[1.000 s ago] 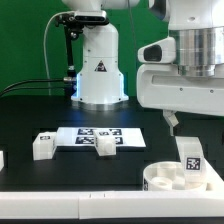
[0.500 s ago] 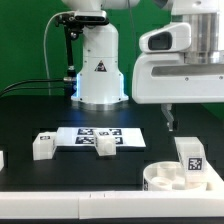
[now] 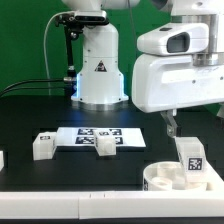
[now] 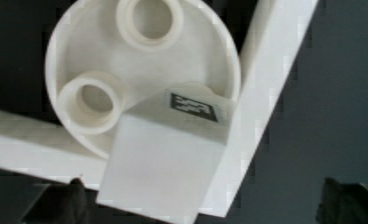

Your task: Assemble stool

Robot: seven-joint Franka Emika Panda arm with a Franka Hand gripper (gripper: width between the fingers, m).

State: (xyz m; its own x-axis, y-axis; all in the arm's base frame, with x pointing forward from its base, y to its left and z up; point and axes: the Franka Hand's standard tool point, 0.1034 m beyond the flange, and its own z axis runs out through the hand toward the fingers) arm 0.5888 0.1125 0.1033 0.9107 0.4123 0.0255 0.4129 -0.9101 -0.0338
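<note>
Stool seat (image 3: 158, 181) is lying at the near edge of the table (image 3: 30, 118), toward the exterior view's right, and one leg (image 3: 190, 157) is standing upright in a socket of it. A second leg (image 3: 42, 145) is lying just beside the marker board (image 3: 100, 131) and a third leg (image 3: 103, 146) is lying at that board's near edge, both well apart from the seat.

The gripper (image 3: 171, 123) is being held just above the upright leg and a little toward the exterior view's right of it. Its fingers are being kept spread wide, and nothing is being gripped. In the wrist view the tagged leg is being seen running down between the two dark fingertips (image 4: 60, 198), with two empty sockets (image 4: 92, 100) showing in the disc beyond it.

The step in hand is being judged as taking hold of this leg to seat it fully.

- The gripper is best being centred over the leg first, so that the leg is being met midway between the pads.
- The flat faces are best being taken squarely, not the corners.
- The descent is best being made straight down, since a sideways nudge is likely to tilt the leg or slide the loose seat.
- Any turning is best being done about the leg's own axis.
</note>
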